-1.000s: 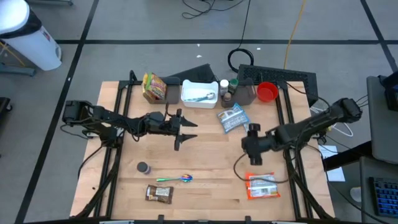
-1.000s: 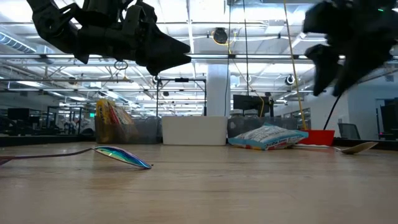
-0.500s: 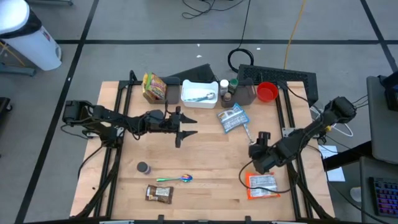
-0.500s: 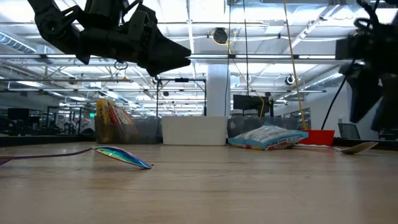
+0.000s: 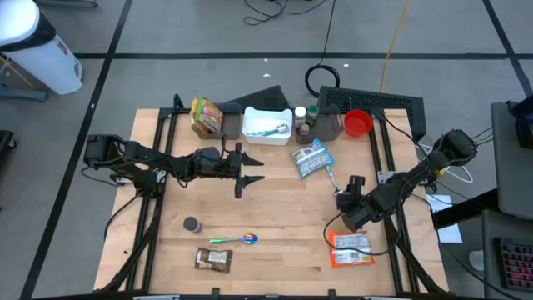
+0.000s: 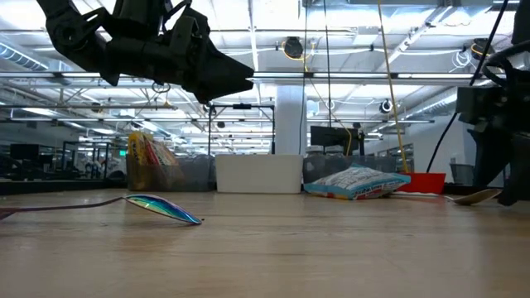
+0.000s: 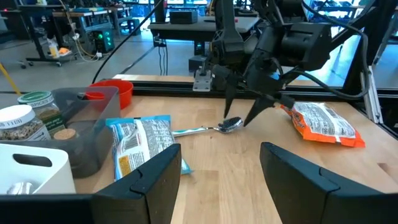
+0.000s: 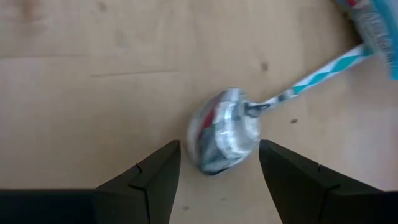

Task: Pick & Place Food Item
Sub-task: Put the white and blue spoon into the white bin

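Note:
An orange food packet [image 5: 350,247] lies flat near the table's front right and also shows in the left wrist view [image 7: 323,122]. A blue-and-white bag [image 5: 310,158] lies right of the table's middle. A metal spoon [image 8: 224,140] with a patterned handle lies by the bag. My right gripper [image 5: 343,193] is open and points down just above the spoon's bowl [image 7: 232,124], a finger on either side, touching nothing. My left gripper [image 5: 247,172] is open and empty, held level above the table's middle.
A white bin [image 5: 266,123], a yellow-red bag [image 5: 206,116], jars [image 5: 304,117], a clear tub and a red cup [image 5: 358,123] line the far edge. A brown bar [image 5: 212,259], a colourful spoon [image 5: 233,240] and a small dark object [image 5: 192,224] lie front left.
My right gripper has come down and gone a little toward the table's near right, tipping to point down over the spoon's bowl. It has stayed open. Nothing on the table has moved.

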